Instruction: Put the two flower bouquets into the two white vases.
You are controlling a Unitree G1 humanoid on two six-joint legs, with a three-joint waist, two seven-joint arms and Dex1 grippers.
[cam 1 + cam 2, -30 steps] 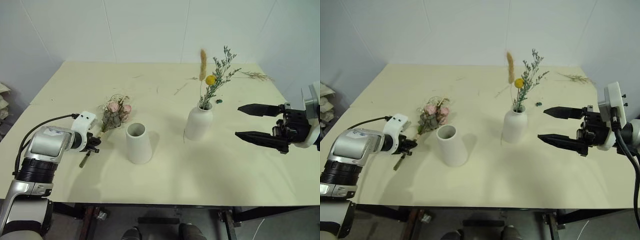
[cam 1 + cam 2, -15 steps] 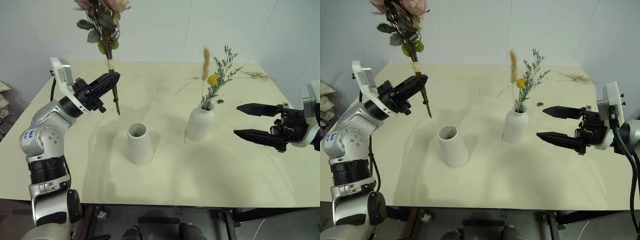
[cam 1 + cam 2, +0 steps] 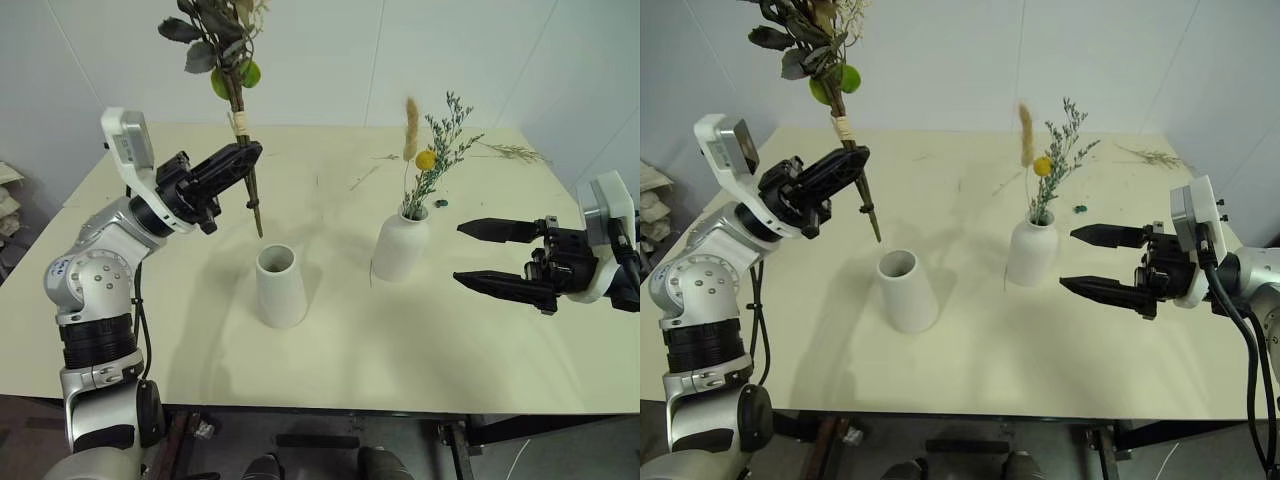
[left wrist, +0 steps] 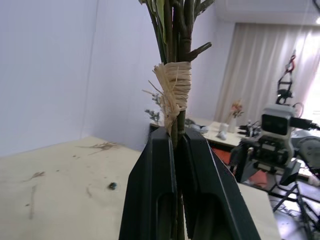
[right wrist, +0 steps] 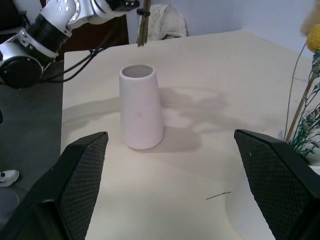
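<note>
Left wrist view, left gripper [image 4: 176,145]: fingers [image 4: 152,190] pressed together on the stems of the rose bouquet [image 4: 175,60], just under its raffia binding.
Left gripper, head views [image 3: 243,158]: upper left of the frame, raised above the table [image 3: 330,370], holding the bouquet clear of it.
Rose bouquet axis [image 3: 235,85]: long axis nearly upright, leaning a little; cut stem ends point down and toward the frame centre, leaves point up.
Rose bouquet, cut off: the blooms run past the top edge of the frame, so the roses themselves cannot be made out; green leaves show.
Cone vase [image 3: 280,286]: centre of the frame, upright on the table, wide mouth up, nothing in it; stem tips hang above and behind its mouth, apart from it.
Bottle vase [image 3: 399,247]: right of centre, upright, holds the slim bouquet [image 3: 428,160] with yellow ball, tan plume and grey-green sprigs, standing nearly upright from the narrow neck.
Right gripper [image 3: 498,258]: right of the frame, fingers spread wide, holding nothing, pointing toward the frame centre, near the bottle vase but apart.
Loose twigs [image 3: 515,151]: upper right of the table.
</note>
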